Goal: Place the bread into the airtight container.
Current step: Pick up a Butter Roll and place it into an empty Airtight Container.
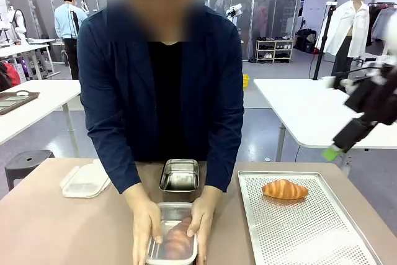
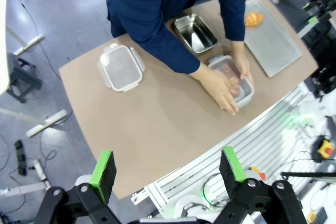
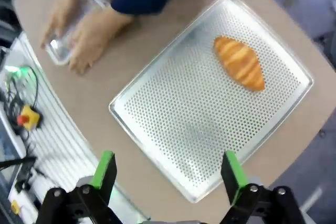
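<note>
A golden croissant [image 1: 285,189] [image 3: 239,62] lies on the perforated metal tray [image 1: 310,234] at the right. At the table's near edge the person's two hands [image 1: 146,228] clasp a metal container [image 1: 174,243] [image 2: 247,90] with a brownish bread inside. A second metal container [image 1: 180,175] [image 2: 195,32] stands empty just behind it. My right gripper [image 1: 332,152] [image 3: 169,169] hangs open high above the tray's right side. High over the table's left end, my left gripper [image 2: 168,169] is also open. Neither holds anything.
A clear plastic lid [image 1: 85,181] [image 2: 121,67] lies at the left of the table. The person leans over the middle, sleeves above the containers. Bare tabletop [image 1: 56,228] spreads at the front left. Cables and a rail [image 2: 273,140] run along my side.
</note>
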